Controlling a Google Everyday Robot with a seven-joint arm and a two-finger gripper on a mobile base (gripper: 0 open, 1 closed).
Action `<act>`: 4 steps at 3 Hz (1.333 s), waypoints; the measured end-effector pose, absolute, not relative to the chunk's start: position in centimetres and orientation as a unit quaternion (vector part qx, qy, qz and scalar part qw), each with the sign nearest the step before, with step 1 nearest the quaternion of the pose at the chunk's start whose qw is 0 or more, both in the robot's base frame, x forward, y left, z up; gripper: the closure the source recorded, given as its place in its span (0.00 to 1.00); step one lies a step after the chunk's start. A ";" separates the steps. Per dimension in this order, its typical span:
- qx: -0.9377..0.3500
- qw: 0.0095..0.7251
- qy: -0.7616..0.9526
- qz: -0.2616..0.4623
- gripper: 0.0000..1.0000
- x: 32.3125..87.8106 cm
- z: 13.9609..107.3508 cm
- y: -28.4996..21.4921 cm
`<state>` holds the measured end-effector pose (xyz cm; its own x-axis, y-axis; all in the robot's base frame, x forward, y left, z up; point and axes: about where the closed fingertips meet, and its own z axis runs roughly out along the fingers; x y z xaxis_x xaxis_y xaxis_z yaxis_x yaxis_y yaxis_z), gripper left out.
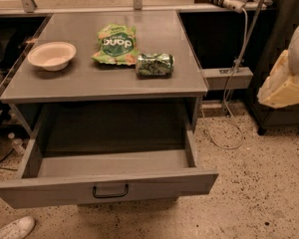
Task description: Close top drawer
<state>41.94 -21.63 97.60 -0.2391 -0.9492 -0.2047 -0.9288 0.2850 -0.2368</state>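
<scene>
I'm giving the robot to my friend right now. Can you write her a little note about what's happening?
Gripper: far right of the view, beside the table, well away from the drawer.
Top drawer: pulled far out, with its black handle at the front centre.
Tabletop: a bowl, a chip bag and a can.
Done: nothing yet.
Left: bring the gripper to the front panel and push the drawer shut.
</scene>
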 end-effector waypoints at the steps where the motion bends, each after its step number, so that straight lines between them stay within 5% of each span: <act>1: -0.589 0.147 0.794 -0.025 1.00 38.5 96.6 -21.2; 4: -0.581 0.122 0.804 0.032 1.00 32.9 90.7 -19.0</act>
